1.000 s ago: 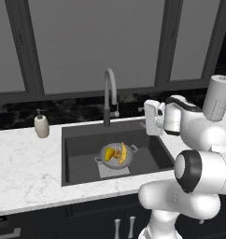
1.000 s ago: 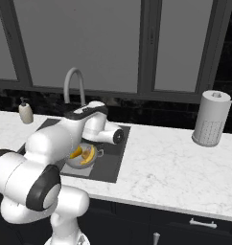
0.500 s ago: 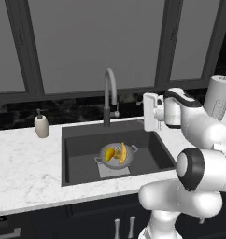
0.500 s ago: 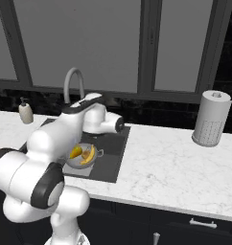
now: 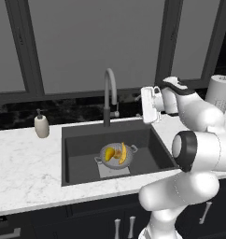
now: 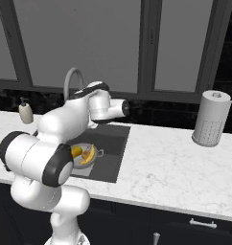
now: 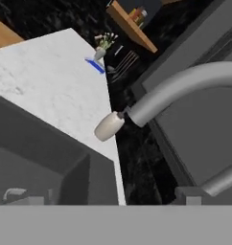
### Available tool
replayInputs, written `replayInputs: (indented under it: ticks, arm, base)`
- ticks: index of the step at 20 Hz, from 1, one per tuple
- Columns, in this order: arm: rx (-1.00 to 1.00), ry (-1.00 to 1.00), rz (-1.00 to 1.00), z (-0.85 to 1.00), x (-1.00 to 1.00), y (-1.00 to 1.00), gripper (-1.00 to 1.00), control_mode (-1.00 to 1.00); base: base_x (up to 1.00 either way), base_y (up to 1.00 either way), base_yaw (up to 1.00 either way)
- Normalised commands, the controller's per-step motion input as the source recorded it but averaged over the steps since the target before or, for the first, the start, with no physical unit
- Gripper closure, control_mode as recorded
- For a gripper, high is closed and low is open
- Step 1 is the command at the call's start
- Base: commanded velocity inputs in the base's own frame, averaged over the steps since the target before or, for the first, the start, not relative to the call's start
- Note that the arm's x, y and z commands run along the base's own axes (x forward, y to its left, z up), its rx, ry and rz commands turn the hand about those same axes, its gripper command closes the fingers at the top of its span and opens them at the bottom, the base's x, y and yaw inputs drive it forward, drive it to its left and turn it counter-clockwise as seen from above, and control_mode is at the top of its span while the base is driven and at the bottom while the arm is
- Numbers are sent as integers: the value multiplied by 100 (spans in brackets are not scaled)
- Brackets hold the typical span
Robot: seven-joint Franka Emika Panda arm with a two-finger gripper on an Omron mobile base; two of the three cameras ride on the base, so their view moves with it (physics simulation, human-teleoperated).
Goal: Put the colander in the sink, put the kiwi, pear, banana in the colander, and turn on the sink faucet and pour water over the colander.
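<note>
**Colander and fruit in the sink, claw raised beside the faucet**

The colander (image 5: 116, 154) sits on the floor of the sink (image 5: 82, 140), resting on the lighter grey square plate near the basin's front middle. Inside it lie the banana (image 5: 123, 153), curved along the right side of the bowl, and a rounded yellow fruit to its left, the pear (image 5: 109, 153). A small orange-yellow lump between them is probably the kiwi (image 5: 117, 151), though it is too small to tell for sure. In the right base view the colander (image 6: 84, 158) is partly hidden behind the arm, with the banana (image 6: 89, 154) showing at its rim.

The sink faucet (image 5: 110, 95) stands at the back edge of the sink, near the middle, its gooseneck arching forward over the basin. In the hand view its grey spout (image 7: 185, 91) crosses the picture close up.

The claw (image 5: 144, 105) is held above the back right corner of the sink, to the right of the faucet and apart from it, at about the height of the faucet's stem. Its jaws are released, spread wide, and grasp nothing.

A white soap pump bottle (image 5: 41, 125) stands on the marble surface (image 5: 26, 163) left of the sink, near the back edge. A paper towel roll (image 6: 211, 118) stands on the surface well to the right of the sink.
</note>
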Motion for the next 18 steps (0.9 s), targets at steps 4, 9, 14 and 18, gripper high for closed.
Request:
replayInputs:
  ticks: [4,9,14,18]
  arm:
    - [27,10,-24,-37,0,0,-100,-100]
    - [23,0,-22,-41,0,0,-100,-100]
    - [17,19,-14,-15,10,0,-100,-100]
    - [14,37,-5,0,27,0,-100,-100]
  base:
    - [0,0,0]
    - [0,0,0]
    - [0,0,0]
    - [0,0,0]
